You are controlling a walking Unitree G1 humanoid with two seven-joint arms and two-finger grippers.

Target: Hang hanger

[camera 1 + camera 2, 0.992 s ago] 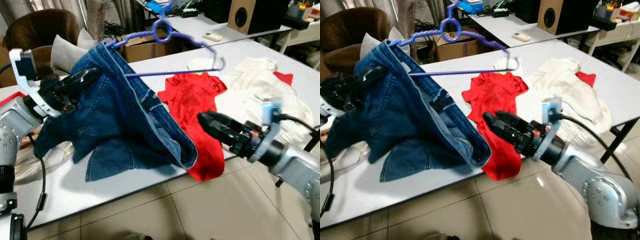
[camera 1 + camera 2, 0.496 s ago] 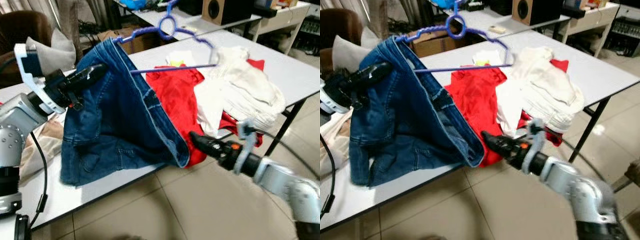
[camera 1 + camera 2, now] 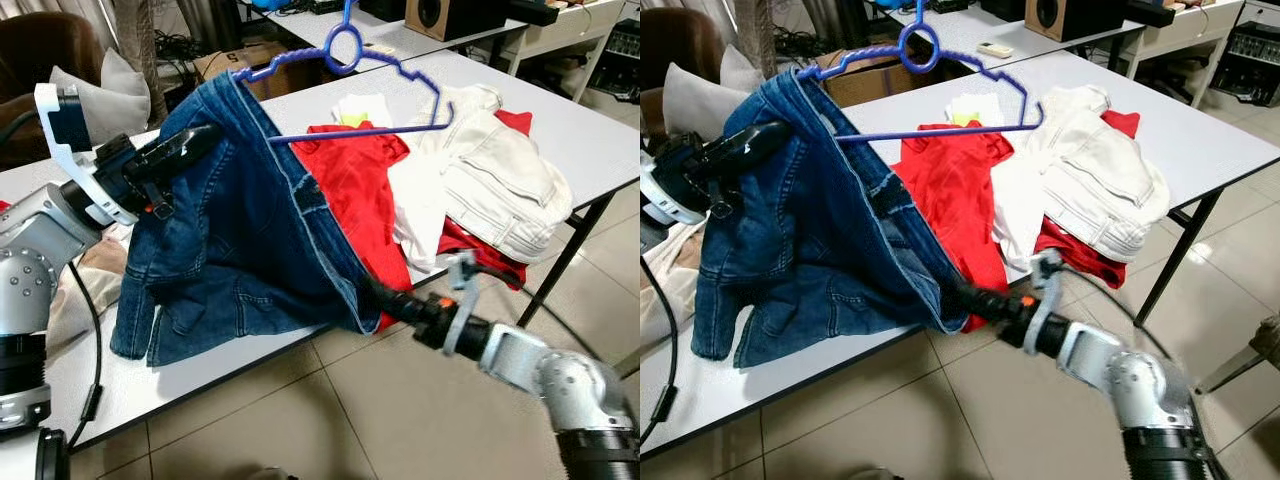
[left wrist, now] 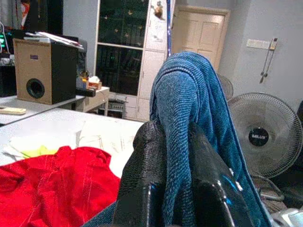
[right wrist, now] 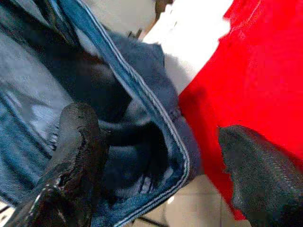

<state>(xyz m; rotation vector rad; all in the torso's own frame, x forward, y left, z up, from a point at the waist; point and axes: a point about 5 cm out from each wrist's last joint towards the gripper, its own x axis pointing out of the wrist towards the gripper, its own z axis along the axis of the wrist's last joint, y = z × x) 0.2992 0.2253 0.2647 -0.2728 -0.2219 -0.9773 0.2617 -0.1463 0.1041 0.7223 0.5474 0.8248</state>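
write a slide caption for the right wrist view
Open right gripper straddling the lower edge of the blue jeans, beside the red garment.

A white tabletop (image 3: 580,130) carries a red shirt (image 3: 355,190) spread flat, with a heap of white clothes (image 3: 495,180) just beside it and partly over it. A small white and yellow cloth (image 3: 355,110) lies beyond the red shirt. A second tabletop (image 3: 420,38) behind holds a wooden speaker (image 3: 432,14). A grey cushion (image 3: 100,90) leans on a brown armchair (image 3: 35,50), near a cardboard box (image 3: 255,62). The floor (image 3: 330,420) is tiled. A standing fan (image 4: 267,139) shows in the left wrist view.
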